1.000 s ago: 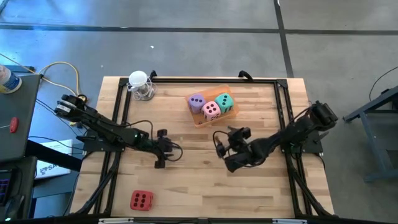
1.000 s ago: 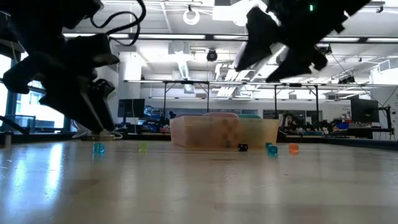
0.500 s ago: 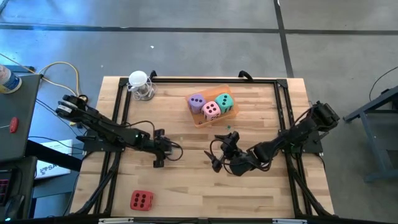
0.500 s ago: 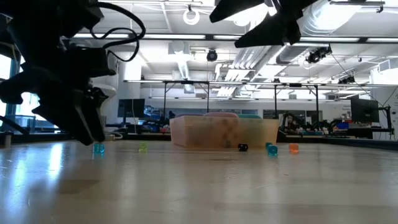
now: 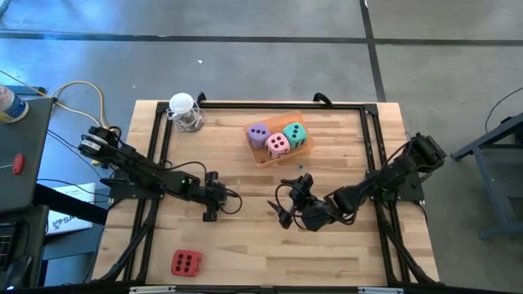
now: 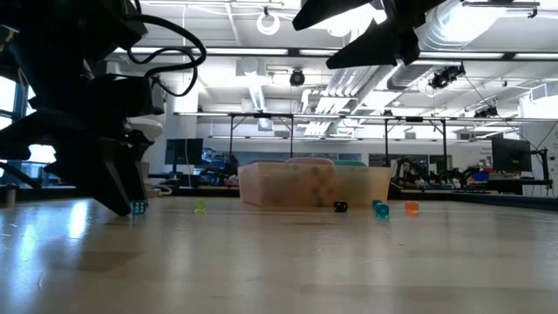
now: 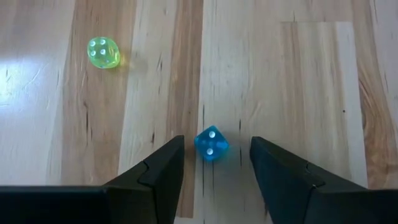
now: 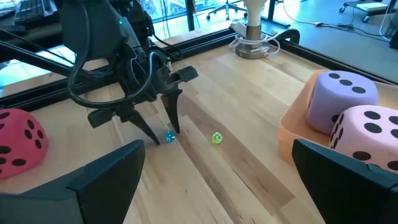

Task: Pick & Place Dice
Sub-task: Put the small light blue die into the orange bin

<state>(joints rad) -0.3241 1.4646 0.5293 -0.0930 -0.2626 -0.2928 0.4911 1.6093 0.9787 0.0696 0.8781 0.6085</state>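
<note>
Left gripper [image 7: 214,163]: fingers spread, tips low on the table [image 5: 245,245], a small blue die [image 7: 211,143] between them, untouched. Small yellow-green die [image 7: 103,52]: just beyond. Right gripper [image 5: 285,206]: fingers spread wide, empty, raised, facing the left gripper. Red die [image 5: 186,263]: near table edge, well apart from both. Purple die [image 5: 259,133], pink die [image 5: 278,144], green die [image 5: 295,134]: together in the orange tray [image 5: 267,157], beyond the right gripper.
</note>
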